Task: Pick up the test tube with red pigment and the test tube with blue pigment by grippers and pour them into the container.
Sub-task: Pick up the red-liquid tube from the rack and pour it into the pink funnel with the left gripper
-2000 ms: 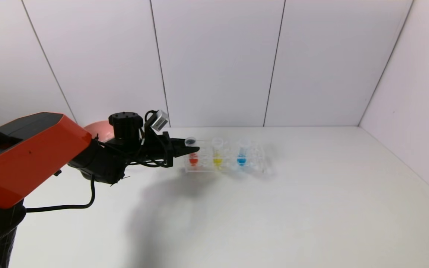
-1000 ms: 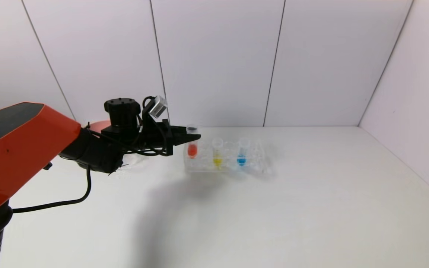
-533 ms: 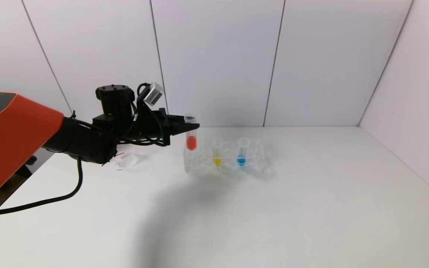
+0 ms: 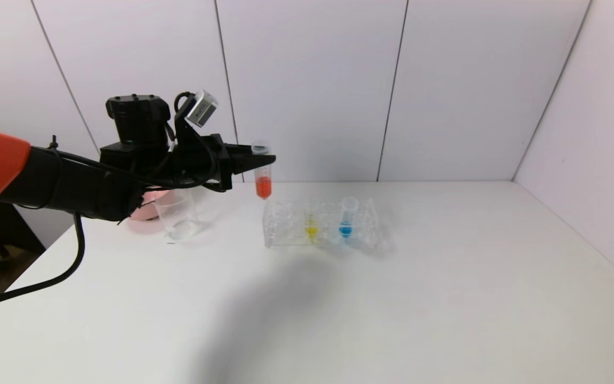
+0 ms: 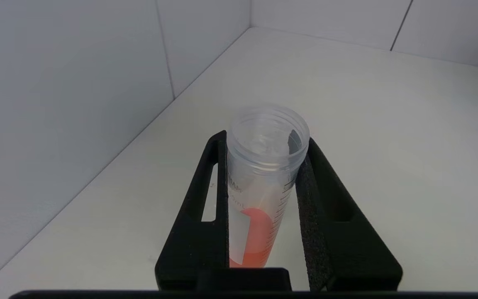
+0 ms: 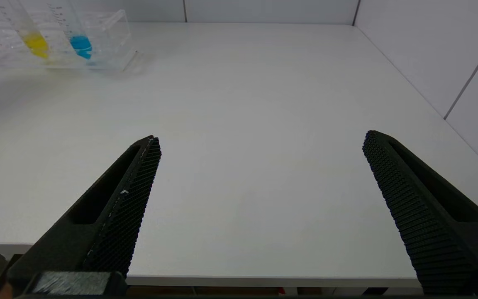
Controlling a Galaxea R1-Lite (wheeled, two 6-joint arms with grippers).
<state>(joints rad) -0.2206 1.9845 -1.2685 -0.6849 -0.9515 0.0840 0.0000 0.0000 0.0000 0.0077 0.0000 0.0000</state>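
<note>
Left gripper point(image 4: 262, 158) clasps the red tube point(image 4: 262, 178), lifted clear; beaker point(image 4: 178, 215) below-behind it, unfilled; blue tube point(image 4: 346, 218) unpicked; right gripper point(image 6: 259, 199) agape.

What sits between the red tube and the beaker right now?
Nothing visible. The left gripper holds the red tube above the rack's left end, and only open air and bare table separate it from the beaker.

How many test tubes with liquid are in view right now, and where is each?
3. The test tube with red pigment is clamped in the left hand, lifted above the clear rack. The yellow-liquid tube and the test tube with blue pigment stand in the rack.
</note>
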